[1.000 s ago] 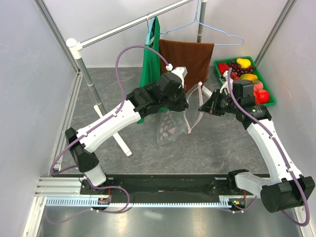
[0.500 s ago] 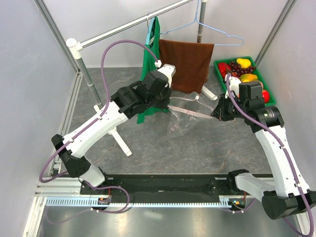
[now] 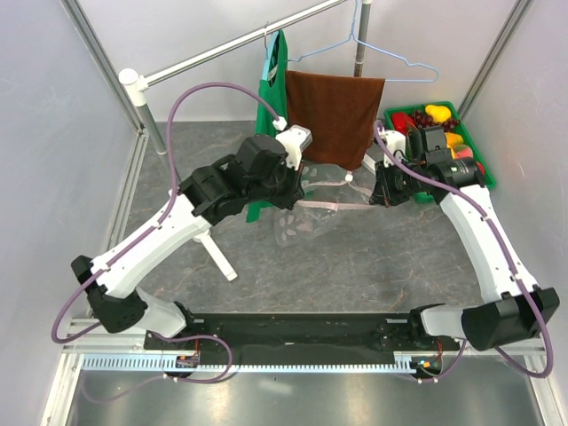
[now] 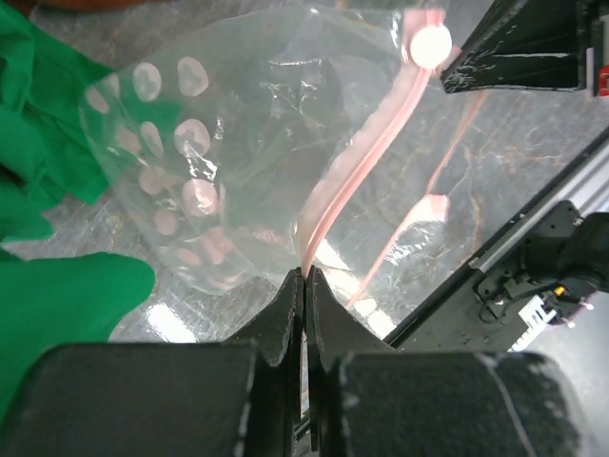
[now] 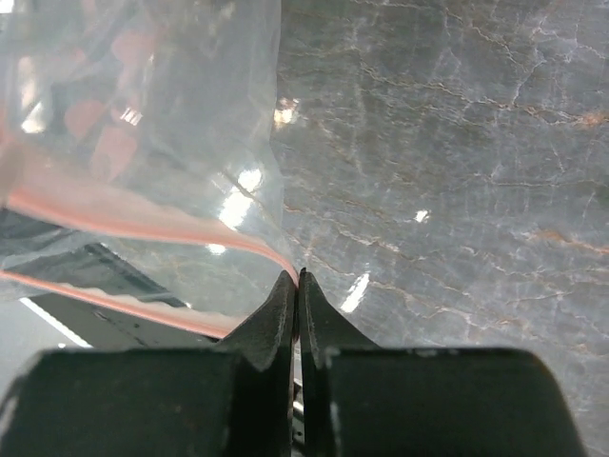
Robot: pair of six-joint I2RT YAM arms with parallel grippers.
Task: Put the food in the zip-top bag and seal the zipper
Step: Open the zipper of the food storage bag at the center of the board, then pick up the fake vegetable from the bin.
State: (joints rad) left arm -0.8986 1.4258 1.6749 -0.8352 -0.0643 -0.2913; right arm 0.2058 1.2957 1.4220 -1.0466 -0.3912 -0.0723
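Two clamped grippers, one bag: we recorded the left gripper (image 4: 304,276) and the right gripper (image 5: 297,278) each pinched tight on one end of the thin pink zipper strip (image 4: 357,171). The clear pink-dotted plastic bag (image 4: 190,162) hung between them. Glossy toy fruit (image 3: 437,114) lay in the green tray (image 3: 389,114).

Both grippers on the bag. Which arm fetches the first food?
Right. The right gripper sits just beside the green tray of food; the left gripper is across the zip-top bag, farther away. Both pinch the zipper, so the left would hold it.
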